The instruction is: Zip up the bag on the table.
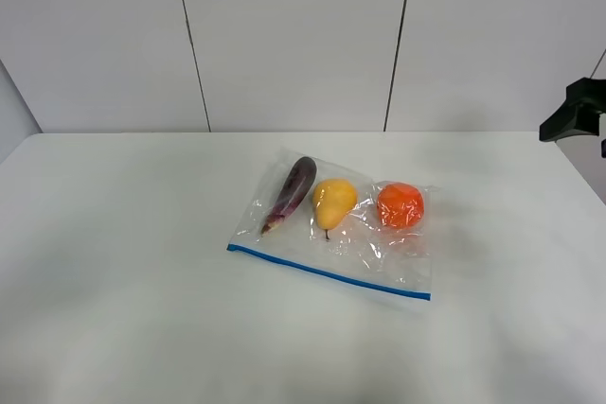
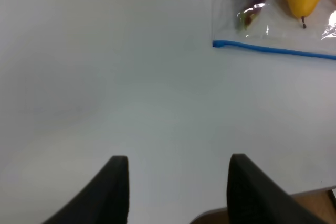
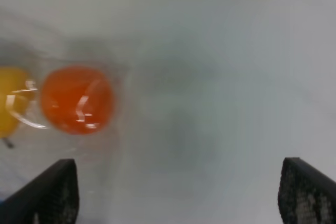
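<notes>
The clear bag (image 1: 379, 257) lies flat at the middle of the white table (image 1: 123, 262), its blue zipper strip (image 1: 327, 272) along the near edge. Inside are an eggplant (image 1: 292, 192), a yellow pear (image 1: 332, 202) and an orange (image 1: 400, 204). My left gripper (image 2: 176, 184) stands open over bare table, well short of the zipper strip's (image 2: 273, 50) left end, with nothing between its fingers. My right gripper (image 3: 178, 192) is open too, above the table beside the orange (image 3: 77, 99); this view is blurred. Only a black part of the right arm (image 1: 578, 111) shows at the far right.
The table's near edge (image 2: 310, 195) shows just behind the left gripper, with brown floor past it. A grey panelled wall (image 1: 294, 35) stands behind the table. Bare tabletop surrounds the bag on every side.
</notes>
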You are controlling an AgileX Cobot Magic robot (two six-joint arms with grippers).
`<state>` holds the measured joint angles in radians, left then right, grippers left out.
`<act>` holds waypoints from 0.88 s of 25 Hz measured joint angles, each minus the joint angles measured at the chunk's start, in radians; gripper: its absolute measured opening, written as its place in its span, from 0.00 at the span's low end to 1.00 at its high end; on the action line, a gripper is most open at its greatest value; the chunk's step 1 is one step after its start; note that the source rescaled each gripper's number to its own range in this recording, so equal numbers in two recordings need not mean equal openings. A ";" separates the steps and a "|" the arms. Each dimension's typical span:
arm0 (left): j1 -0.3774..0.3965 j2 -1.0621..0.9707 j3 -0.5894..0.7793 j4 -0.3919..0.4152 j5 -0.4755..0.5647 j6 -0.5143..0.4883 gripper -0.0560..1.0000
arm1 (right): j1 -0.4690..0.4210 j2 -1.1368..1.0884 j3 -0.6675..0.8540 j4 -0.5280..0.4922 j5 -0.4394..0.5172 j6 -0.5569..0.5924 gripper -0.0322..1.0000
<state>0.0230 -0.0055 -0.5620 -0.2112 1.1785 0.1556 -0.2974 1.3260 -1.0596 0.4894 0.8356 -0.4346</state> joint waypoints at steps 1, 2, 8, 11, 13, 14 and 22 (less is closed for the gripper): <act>0.000 0.000 0.000 0.000 0.000 0.000 1.00 | 0.000 -0.023 0.000 0.026 0.002 -0.020 1.00; 0.000 0.000 0.000 0.001 -0.001 0.000 1.00 | 0.000 -0.048 0.000 0.053 0.007 -0.031 1.00; 0.000 0.000 0.000 0.001 -0.002 0.000 1.00 | 0.151 -0.185 0.000 0.049 0.026 -0.051 1.00; 0.000 0.000 0.000 0.001 -0.002 0.000 1.00 | 0.270 -0.260 0.000 -0.053 0.038 0.001 1.00; 0.000 0.000 0.000 0.001 -0.002 0.000 1.00 | 0.321 -0.323 0.000 -0.150 0.047 0.060 1.00; 0.000 0.000 0.000 0.001 -0.003 0.000 1.00 | 0.333 -0.350 0.000 -0.193 0.052 0.093 1.00; 0.000 0.000 0.000 0.001 -0.003 0.000 1.00 | 0.346 -0.624 0.000 -0.280 0.134 0.194 1.00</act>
<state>0.0227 -0.0055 -0.5620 -0.2103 1.1754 0.1556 0.0489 0.7022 -1.0599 0.2094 0.9699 -0.2402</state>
